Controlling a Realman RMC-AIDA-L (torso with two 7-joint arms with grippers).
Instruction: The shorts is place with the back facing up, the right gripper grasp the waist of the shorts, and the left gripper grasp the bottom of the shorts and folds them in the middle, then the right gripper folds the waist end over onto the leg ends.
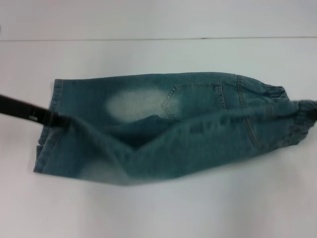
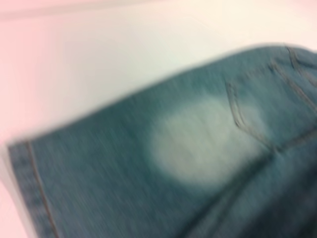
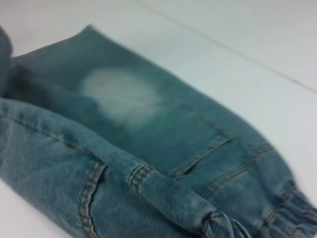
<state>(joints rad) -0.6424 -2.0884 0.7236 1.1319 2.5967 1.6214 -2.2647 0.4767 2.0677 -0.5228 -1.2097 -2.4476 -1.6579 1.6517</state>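
- Head view: denim shorts (image 1: 163, 129) lying lengthwise across a white worktop (image 1: 158, 208), leg hems to the left, elastic waist to the right. Near half raised and partly folded over the far half; a pale faded patch and a back pocket show on the far half.
- Head view: left hand (image 1: 58, 119), on a dark arm entering from the left edge, meets the leg hem; cloth appears pinched there, fingers together on the shorts.
- Head view: right hand (image 1: 313, 115) only a dark sliver at the right edge by the bunched waist; grip cannot be told.
- Left wrist view: shorts (image 2: 198, 163) seen close, blurred; hem stitching, faded patch and pocket corner visible, worktop (image 2: 99, 54) beyond. No fingers shown.
- Right wrist view: shorts (image 3: 148, 148) with waistband, belt loop and seams nearest; lifted fold over the flat half, worktop (image 3: 247, 59) behind.
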